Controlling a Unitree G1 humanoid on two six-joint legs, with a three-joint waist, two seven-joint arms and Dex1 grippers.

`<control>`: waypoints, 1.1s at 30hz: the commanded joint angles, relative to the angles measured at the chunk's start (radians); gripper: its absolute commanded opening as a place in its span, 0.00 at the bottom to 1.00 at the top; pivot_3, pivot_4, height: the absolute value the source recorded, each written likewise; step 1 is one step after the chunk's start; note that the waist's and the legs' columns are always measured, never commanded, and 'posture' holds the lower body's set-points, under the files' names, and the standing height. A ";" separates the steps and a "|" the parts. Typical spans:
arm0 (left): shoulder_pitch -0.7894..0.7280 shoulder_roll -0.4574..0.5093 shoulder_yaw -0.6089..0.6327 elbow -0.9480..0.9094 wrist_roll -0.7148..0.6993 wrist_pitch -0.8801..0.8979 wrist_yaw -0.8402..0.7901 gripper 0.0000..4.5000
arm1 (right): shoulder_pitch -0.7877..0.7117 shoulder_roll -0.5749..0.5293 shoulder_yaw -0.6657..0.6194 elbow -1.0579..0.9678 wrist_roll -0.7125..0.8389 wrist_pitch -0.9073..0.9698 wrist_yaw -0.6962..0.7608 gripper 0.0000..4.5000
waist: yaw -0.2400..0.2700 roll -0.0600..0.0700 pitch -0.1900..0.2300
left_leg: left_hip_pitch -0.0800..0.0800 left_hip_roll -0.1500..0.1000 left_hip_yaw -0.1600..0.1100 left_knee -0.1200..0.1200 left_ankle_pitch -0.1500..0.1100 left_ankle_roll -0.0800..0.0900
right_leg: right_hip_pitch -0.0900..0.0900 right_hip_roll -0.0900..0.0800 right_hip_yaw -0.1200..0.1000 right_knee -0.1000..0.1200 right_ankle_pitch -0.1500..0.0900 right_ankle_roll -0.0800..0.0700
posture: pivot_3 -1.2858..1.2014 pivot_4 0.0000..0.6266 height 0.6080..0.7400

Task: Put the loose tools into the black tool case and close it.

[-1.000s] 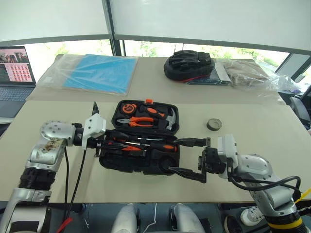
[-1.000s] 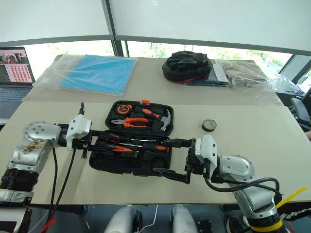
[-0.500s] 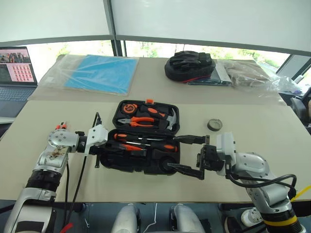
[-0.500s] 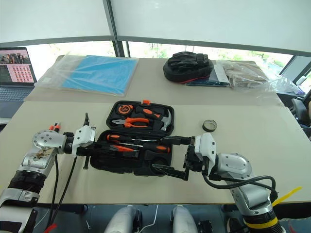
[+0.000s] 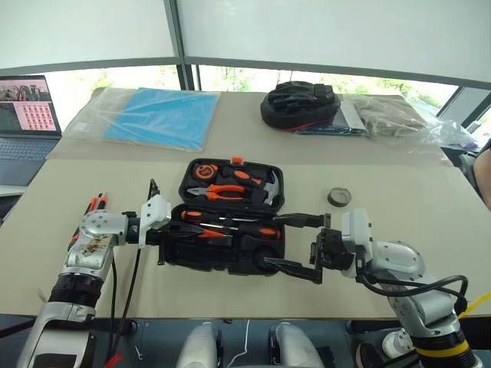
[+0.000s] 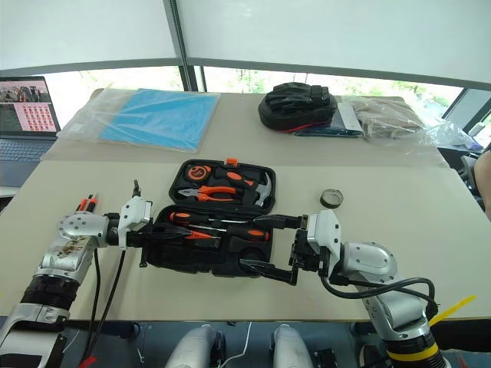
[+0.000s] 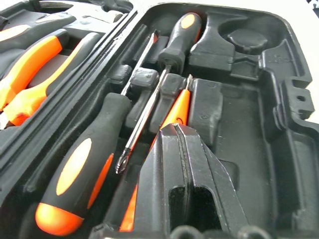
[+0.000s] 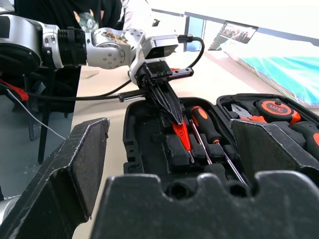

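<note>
The black tool case (image 5: 230,263) lies open at mid table. Its near half holds two orange-and-black screwdrivers (image 7: 75,174) (image 7: 179,35) and a slim orange tester screwdriver (image 7: 178,107) in moulded slots. My left gripper (image 5: 184,234) reaches into that half from the left, shut. Its tips (image 7: 180,128) rest just over the tester, with nothing between them. My right gripper (image 5: 275,242) stands open and level at the case's right end, one finger (image 8: 75,169) on each side of that end. A small dark tape roll (image 5: 338,197) lies on the table to the right of the case.
The far half of the case holds orange-handled pliers (image 5: 222,192), a hammer and a round tape measure. Behind it sit a lumpy black bag (image 5: 299,103), a blue sheet in plastic (image 5: 157,115), plastic-wrapped goods (image 5: 399,115) and a laptop (image 5: 27,115) at far left.
My left gripper has sunk a little into the case's near half and its fingers have closed. The right gripper has kept still and open.
</note>
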State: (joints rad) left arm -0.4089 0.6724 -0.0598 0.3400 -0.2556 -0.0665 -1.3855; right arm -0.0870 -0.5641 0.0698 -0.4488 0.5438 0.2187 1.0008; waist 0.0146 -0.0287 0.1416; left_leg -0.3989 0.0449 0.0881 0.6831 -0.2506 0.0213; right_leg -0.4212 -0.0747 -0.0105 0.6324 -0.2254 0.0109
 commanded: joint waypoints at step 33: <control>1.013 -0.396 0.936 -0.604 -0.259 0.137 0.814 0.99 | -0.001 0.200 -0.010 0.087 0.080 -0.238 0.086 1.00 | -0.012 -0.006 -0.003 | 0.002 0.005 0.001 -0.003 -0.001 0.000 | -0.001 -0.003 0.001 -0.004 -0.002 -0.003 | 0.52 0.24 1.00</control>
State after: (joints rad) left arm 0.5931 0.2844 0.8206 -0.2503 -0.4804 0.0842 -0.6282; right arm -0.0788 -0.3727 0.0697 -0.3385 0.5953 0.0166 1.0719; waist 0.0030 -0.0344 0.1382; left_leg -0.3968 0.0499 0.0886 0.6798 -0.2518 0.0217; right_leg -0.4222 -0.0774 -0.0099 0.6287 -0.2281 0.0071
